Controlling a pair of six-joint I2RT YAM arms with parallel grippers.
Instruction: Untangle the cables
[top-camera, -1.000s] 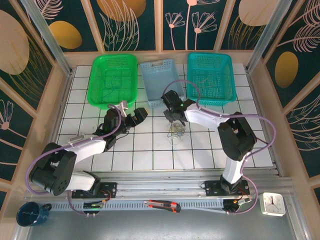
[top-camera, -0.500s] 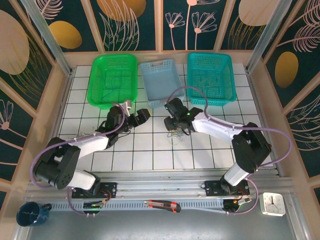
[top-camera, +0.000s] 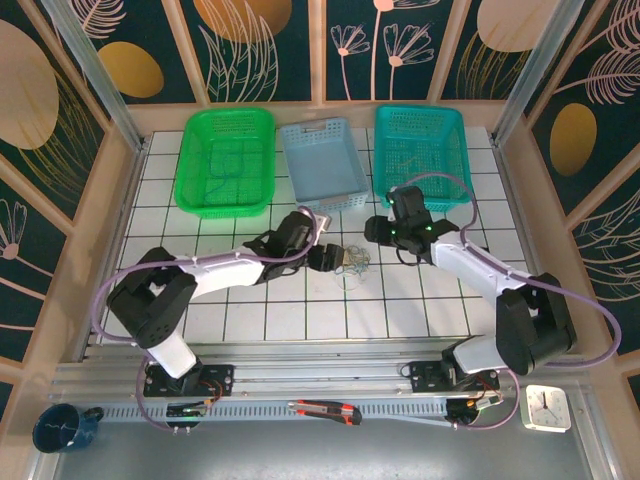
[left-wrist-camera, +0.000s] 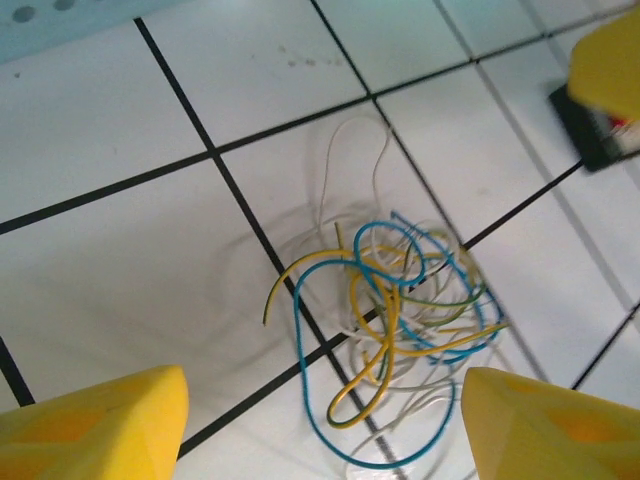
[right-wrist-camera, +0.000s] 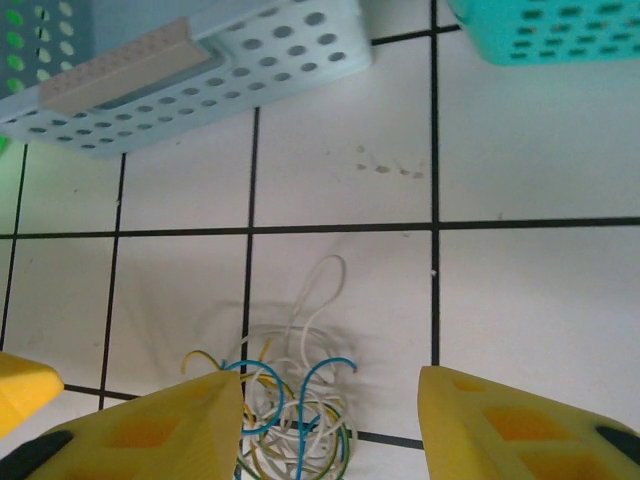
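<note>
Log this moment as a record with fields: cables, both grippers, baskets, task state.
cables: one loose tangle of blue, yellow, white and green wires, lying on the table
left gripper: open, holding nothing, pointed at the tangle
right gripper: open, holding nothing, facing the tangle from the opposite side
baskets: green basket, grey-blue basket, teal basket, in a row at the far edge
task state: wires not yet separated
</note>
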